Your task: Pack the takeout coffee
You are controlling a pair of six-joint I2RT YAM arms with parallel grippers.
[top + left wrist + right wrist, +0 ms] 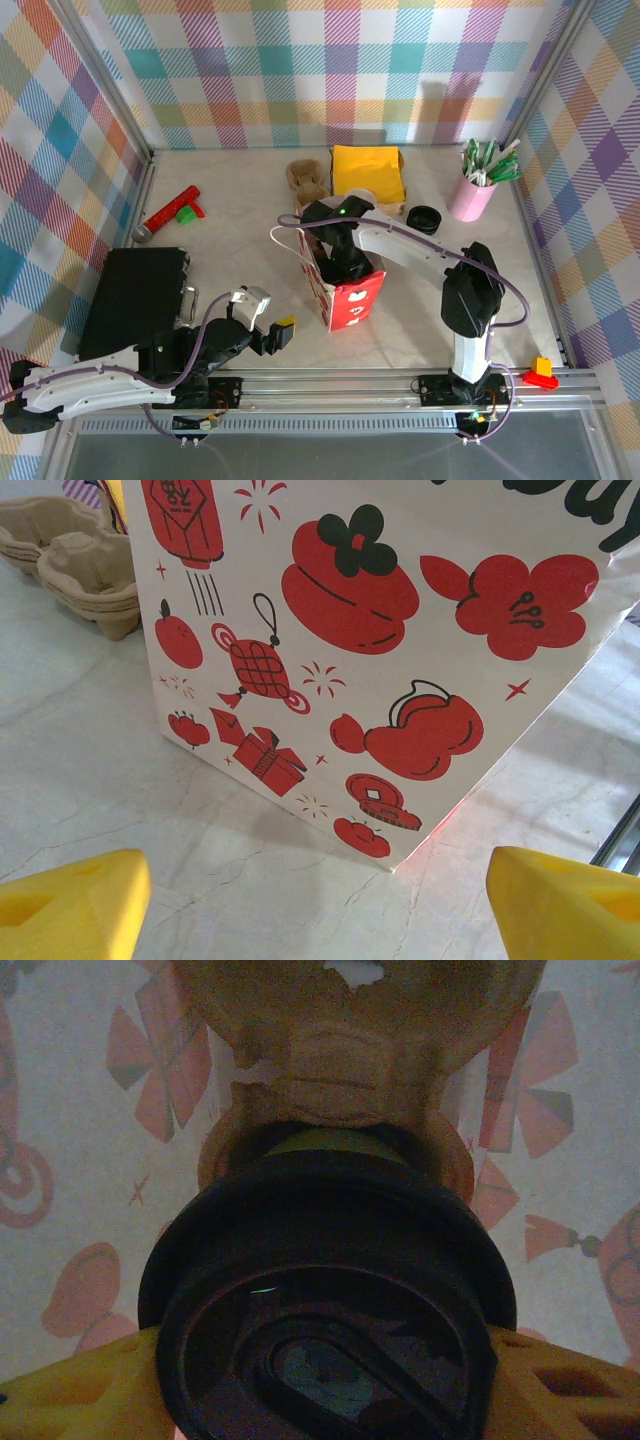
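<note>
Fingers (80, 1390) of the right gripper (330, 1385) press against both sides of the black lid on the takeout coffee (330, 1290), part-way closed and gripping it. The cup is down inside the red-and-white paper bag (352, 300) at the middle of the table (230, 220), its base in a brown pulp cup carrier (340, 1050), with the bag's printed walls all around. Left of the bag, at the near edge, the left gripper (268, 325) hovers well above the marble top with its yellow pads (70, 905) spread wide and nothing between them, facing the bag's side.
</note>
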